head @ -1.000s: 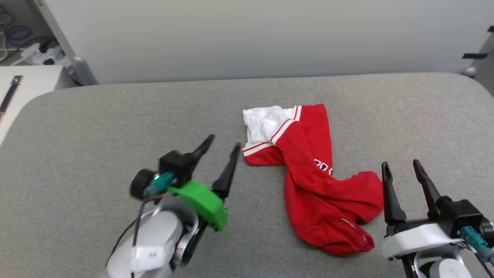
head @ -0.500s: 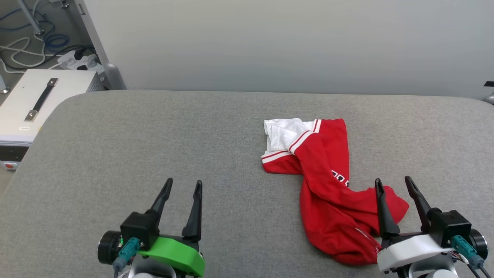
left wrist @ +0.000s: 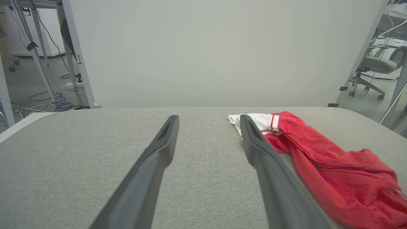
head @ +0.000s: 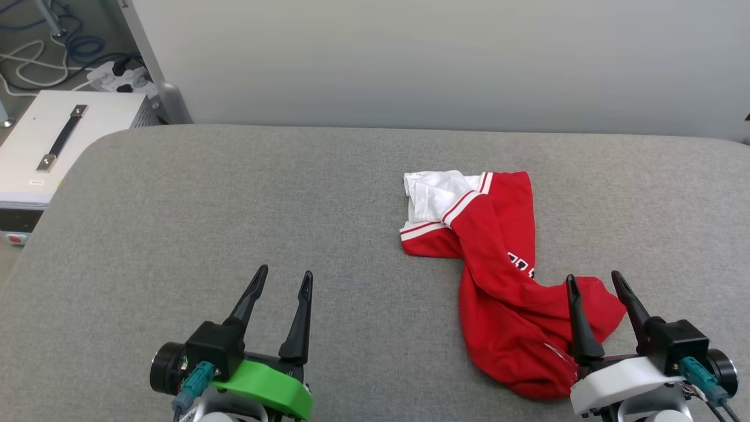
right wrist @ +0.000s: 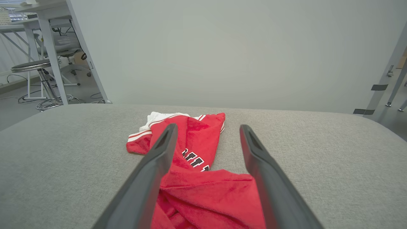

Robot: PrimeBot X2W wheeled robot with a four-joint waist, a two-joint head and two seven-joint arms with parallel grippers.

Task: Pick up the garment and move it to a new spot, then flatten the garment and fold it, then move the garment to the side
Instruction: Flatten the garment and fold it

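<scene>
The garment (head: 498,275) is a red shirt with white sleeves, lying crumpled in a long bunch on the grey table (head: 234,205), right of centre. Part of its black lettering shows. My left gripper (head: 284,278) is open at the lower left, well to the left of the cloth, with nothing between its fingers. My right gripper (head: 592,281) is open at the lower right, its fingertips over the near end of the garment. The left wrist view has the garment (left wrist: 327,165) to the right of the open left gripper (left wrist: 208,119). In the right wrist view the garment (right wrist: 197,152) lies between and beyond the open right gripper (right wrist: 206,128).
A white box with a black handle (head: 53,146) stands off the table's left edge, with cables (head: 35,53) on the floor behind it. A pale wall (head: 410,58) runs along the table's far edge. Bare grey surface spreads to the left of the garment.
The left arm has drawn back from beside the garment to the lower left, fingers pointing forward. The head camera has shifted, showing more of the left side. The garment lies as before.
</scene>
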